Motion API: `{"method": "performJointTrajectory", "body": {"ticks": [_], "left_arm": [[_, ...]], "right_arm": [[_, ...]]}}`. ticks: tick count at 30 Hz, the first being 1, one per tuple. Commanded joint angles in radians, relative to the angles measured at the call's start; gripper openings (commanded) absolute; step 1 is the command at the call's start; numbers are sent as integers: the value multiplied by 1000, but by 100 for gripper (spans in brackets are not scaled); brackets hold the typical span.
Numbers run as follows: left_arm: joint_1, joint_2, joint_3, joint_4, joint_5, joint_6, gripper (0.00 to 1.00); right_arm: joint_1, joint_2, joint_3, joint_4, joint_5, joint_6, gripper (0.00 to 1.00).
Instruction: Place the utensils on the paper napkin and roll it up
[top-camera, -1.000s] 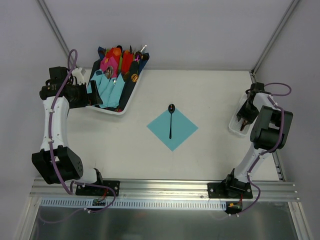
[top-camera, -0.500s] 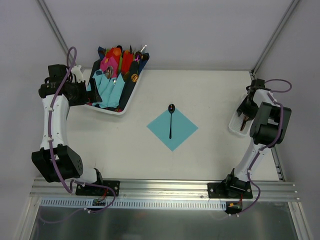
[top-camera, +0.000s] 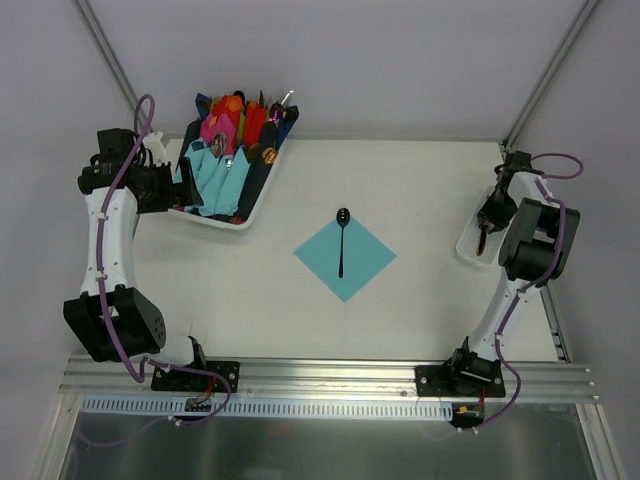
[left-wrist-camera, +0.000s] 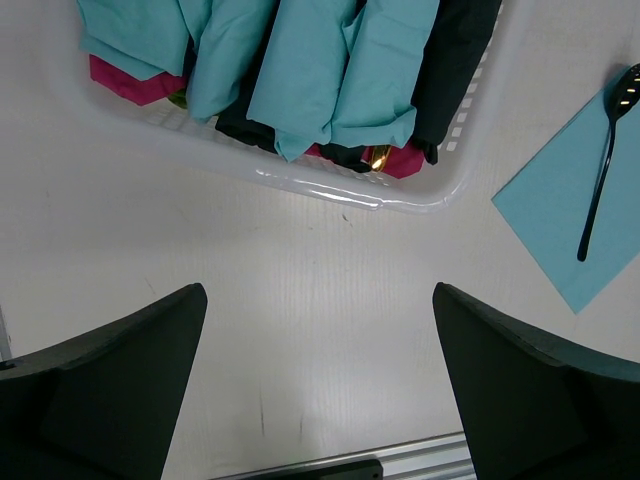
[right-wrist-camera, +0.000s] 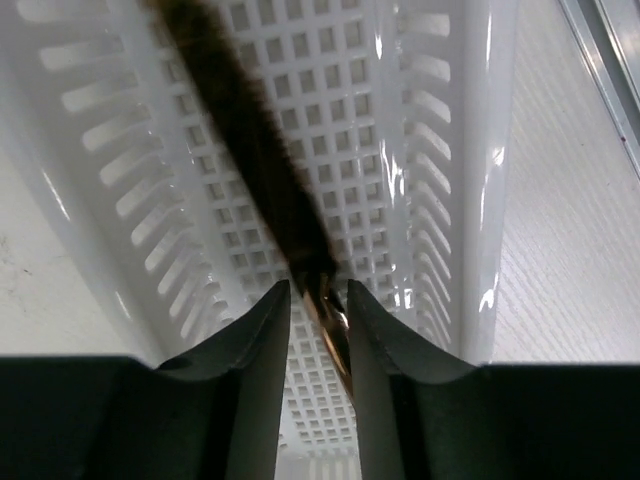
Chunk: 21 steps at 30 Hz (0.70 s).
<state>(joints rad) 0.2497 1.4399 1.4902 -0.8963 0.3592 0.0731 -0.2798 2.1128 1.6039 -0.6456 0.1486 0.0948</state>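
The teal paper napkin (top-camera: 352, 268) lies flat in the middle of the counter (top-camera: 420, 190). A dark spoon (top-camera: 341, 240) lies on it, its bowl at the far corner. Farther back on the right, the right hand (right-wrist-camera: 318, 300) is down in a small white basket (right-wrist-camera: 440, 150). Its fingers are narrow around a brown utensil (right-wrist-camera: 240, 130), and I cannot tell if they pinch it. On the left, the left hand (left-wrist-camera: 318, 290) is wide and holds nothing, just beside a big basket (left-wrist-camera: 330, 190) of napkin rolls (left-wrist-camera: 310, 70).

white table (top-camera: 420, 190), teal paper napkin (top-camera: 366, 256) at centre, white basket (top-camera: 226, 224) far left, small white tray (top-camera: 466, 248) right
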Motion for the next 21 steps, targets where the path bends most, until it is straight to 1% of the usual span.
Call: {"method": "performJointTrajectory", "body": {"ticks": [1, 5, 6, 8, 11, 16, 20, 21], "left_arm": [[-1, 2, 44, -15, -12, 22, 99], [-1, -1, 50, -16, -12, 19, 99], [-1, -1, 50, -16, -14, 16, 99], [-1, -6, 50, -19, -16, 13, 99], [-1, -13, 45, -18, -17, 14, 99], [-1, -18, 42, -20, -19, 11, 99], [-1, -19, 45, -20, -13, 8, 99], [-1, -21, 47, -20, -8, 5, 99]], "right_arm": [[-15, 30, 16, -28, -29, 2, 31], [-18, 39, 27, -45, -56, -30, 17], [-19, 44, 36, -55, -69, -41, 9], [-21, 50, 51, -75, -69, -64, 0], [-24, 41, 34, -77, -86, -82, 0], [-22, -37, 4, -66, -138, -86, 0], [-22, -105, -12, -66, -138, -119, 0], [-22, -114, -15, -66, -173, -124, 0]]}}
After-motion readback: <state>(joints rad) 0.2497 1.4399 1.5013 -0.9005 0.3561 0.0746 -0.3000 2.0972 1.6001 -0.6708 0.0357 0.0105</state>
